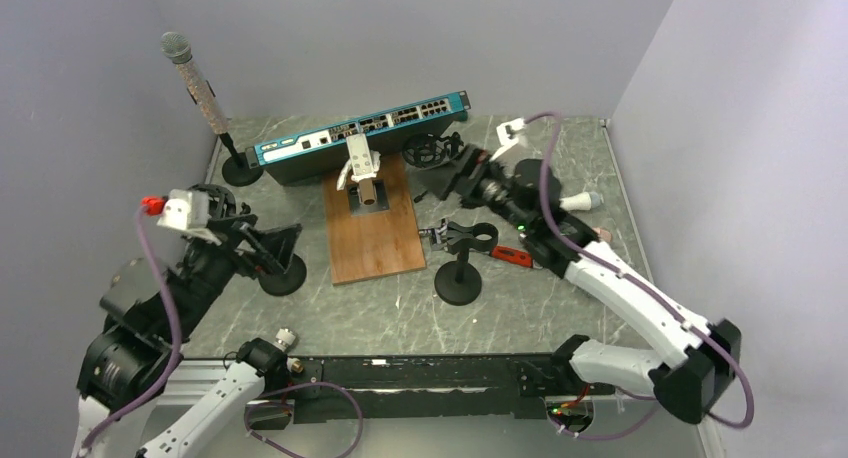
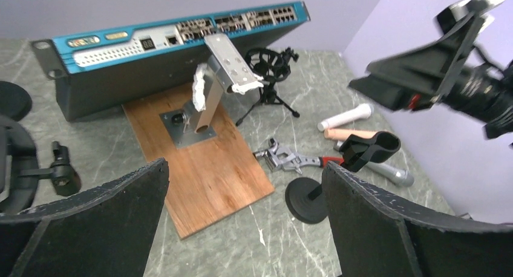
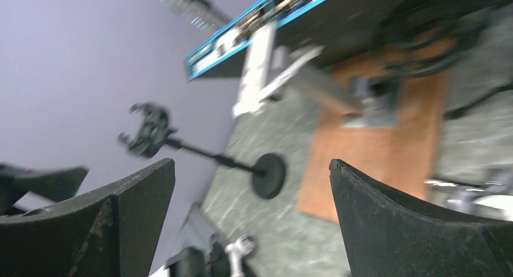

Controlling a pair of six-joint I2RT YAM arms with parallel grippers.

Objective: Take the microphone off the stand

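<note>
The microphone [image 1: 195, 83] has a glittery body and a grey mesh head. It sits tilted in its black stand [image 1: 241, 168] at the far left, by the wall. In the right wrist view it is only a blur at the top edge [image 3: 181, 2]. My left gripper [image 1: 278, 246] is open and empty, high over the table's left side, well in front of that stand. In its own view the left gripper [image 2: 245, 222] frames the wooden board with its metal bracket. My right gripper [image 1: 447, 173] is open and empty at the back centre-right, and the right wrist view [image 3: 251, 222] is motion-blurred.
A wooden board [image 1: 372, 228] with a metal bracket lies in the middle. A blue network switch [image 1: 360, 133] stands behind it. An empty stand [image 1: 283, 275] is by my left gripper and another [image 1: 459, 283] is centre-right. A wrench [image 2: 290, 161] and loose microphones [image 2: 345, 117] lie at right.
</note>
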